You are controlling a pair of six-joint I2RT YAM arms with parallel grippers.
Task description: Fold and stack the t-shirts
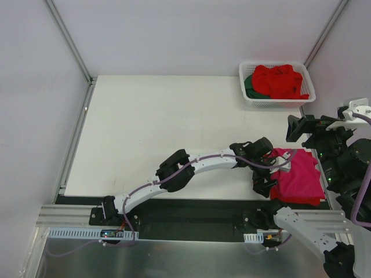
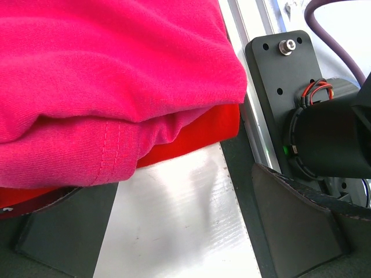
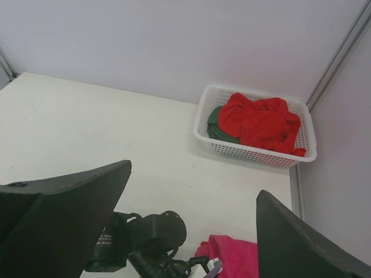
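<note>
Left hand (image 2: 174, 194): fingers spread as wide as they go, nothing gripped. It sits low over the desk (image 1: 162, 127), reaching in from the left.
- Just ahead of it is a folded pink t-shirt (image 2: 116, 69), lying on a folded red t-shirt (image 2: 208, 130).
- The stack's folded edge runs across the hand's opening.
- The cloth overlaps one finger in the wrist view; whether they touch cannot be told. The other finger stands clear of the stack's corner.
- The stack sits at the near right of the desk, close to the right arm's base.

Right hand (image 3: 194, 182): raised over the desk's right side, fingers wide apart, empty.
- It faces the far right corner, where the white basket (image 3: 255, 155) stands, well apart from the stack.
- In the basket, crumpled red t-shirts (image 3: 261, 124) are heaped over a dark green t-shirt (image 3: 215, 124), which shows at the basket's left side.

Judgement:
- Two shirts look folded and stacked; the rest wait in the basket.
- The basket lies straight ahead of the right hand, and far beyond and to the right of the left hand, so the right arm is the nearer one for the fetch.
- The red heap is bunched, with no clear long axis, so a pinch from above on its highest fold seems best.
</note>
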